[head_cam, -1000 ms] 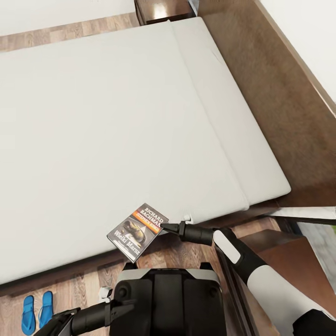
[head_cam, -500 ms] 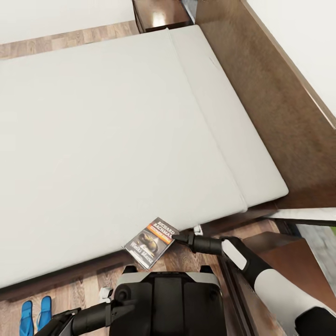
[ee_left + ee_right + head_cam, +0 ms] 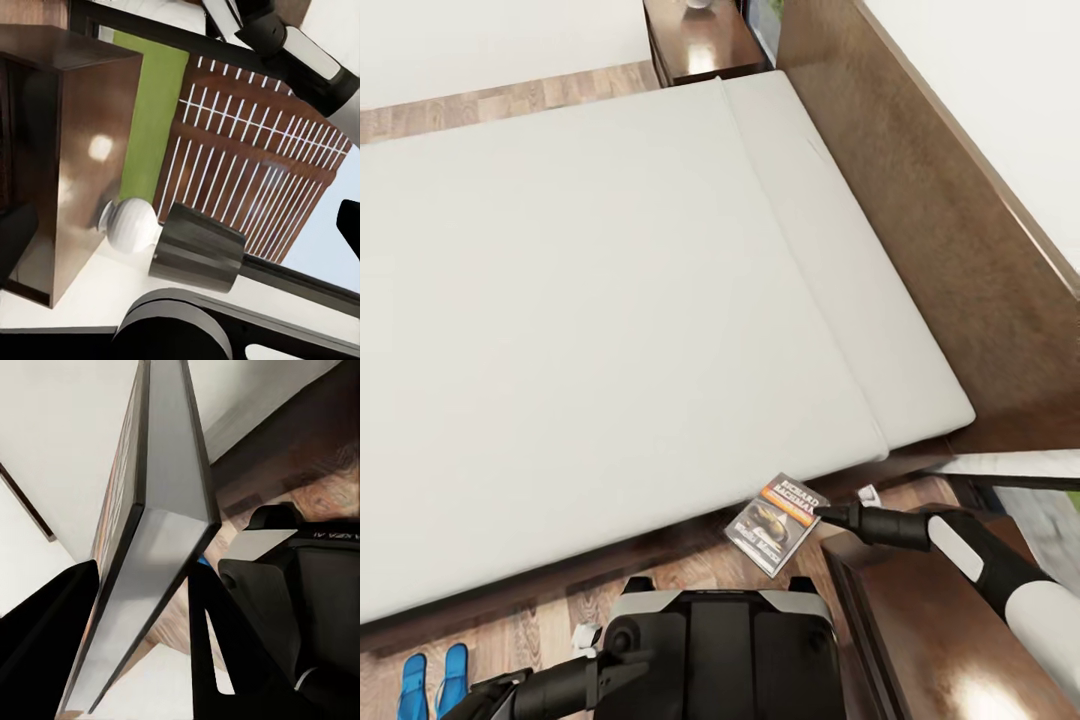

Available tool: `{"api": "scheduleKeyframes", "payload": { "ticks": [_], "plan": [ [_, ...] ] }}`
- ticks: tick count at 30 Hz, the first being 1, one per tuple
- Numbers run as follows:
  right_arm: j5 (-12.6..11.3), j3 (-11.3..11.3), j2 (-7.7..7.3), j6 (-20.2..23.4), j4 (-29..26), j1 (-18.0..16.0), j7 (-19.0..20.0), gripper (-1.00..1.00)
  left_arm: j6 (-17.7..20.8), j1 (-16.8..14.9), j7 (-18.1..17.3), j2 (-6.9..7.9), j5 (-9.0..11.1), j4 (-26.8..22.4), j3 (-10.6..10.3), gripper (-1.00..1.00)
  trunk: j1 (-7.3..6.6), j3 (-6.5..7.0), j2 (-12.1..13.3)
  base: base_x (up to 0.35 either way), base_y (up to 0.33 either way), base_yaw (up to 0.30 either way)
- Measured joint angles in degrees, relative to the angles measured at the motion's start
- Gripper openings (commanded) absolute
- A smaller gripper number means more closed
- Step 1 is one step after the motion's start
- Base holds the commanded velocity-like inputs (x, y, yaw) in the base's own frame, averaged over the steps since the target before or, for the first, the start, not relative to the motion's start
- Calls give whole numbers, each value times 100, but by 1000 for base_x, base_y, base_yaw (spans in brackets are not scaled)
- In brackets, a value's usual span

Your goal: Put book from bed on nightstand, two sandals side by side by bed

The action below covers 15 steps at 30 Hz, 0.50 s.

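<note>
Right gripper (image 3: 826, 515) pinches book (image 3: 775, 523) corner

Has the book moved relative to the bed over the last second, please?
Yes. The book, clamped in the right gripper, has left the mattress and now hangs past the bed edge, toward the near nightstand.

Light is even and bright throughout, with flat simulator shading and only soft, faint shadows under the bed (image 3: 920, 250) frame. Glossy glare spots sit on the near nightstand (image 3: 950, 650) top and on the far one. The left wrist view shows a white highlight on dark polished wood and straight lines bowing slightly toward its edges. The book (image 3: 161, 547) looms close and softly blurred.
</note>
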Motion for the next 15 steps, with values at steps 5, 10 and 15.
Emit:
{"api": "scheduleKeyframes", "payload": {
  "ticks": [5, 10, 15],
  "plan": [
    [7, 6, -45, 5, 23, 10, 77, -100, -8, 0, -4, -2, 0, 3, 0, 100, 0, 47, 0, 0, 0, 0],
    [3, 5, -61, 15, 30, 11, 120, -100, -6, 0, -13, -2, 8, 8, -2, 100, 0, 94, 0, 0, 0, 0],
    [-4, 3, -103, 17, 35, 11, 123, -100, -9, 0, -17, -2, 9, 12, -7, 100, 0, 142, 0, 0, 0, 0]
  ]
}}
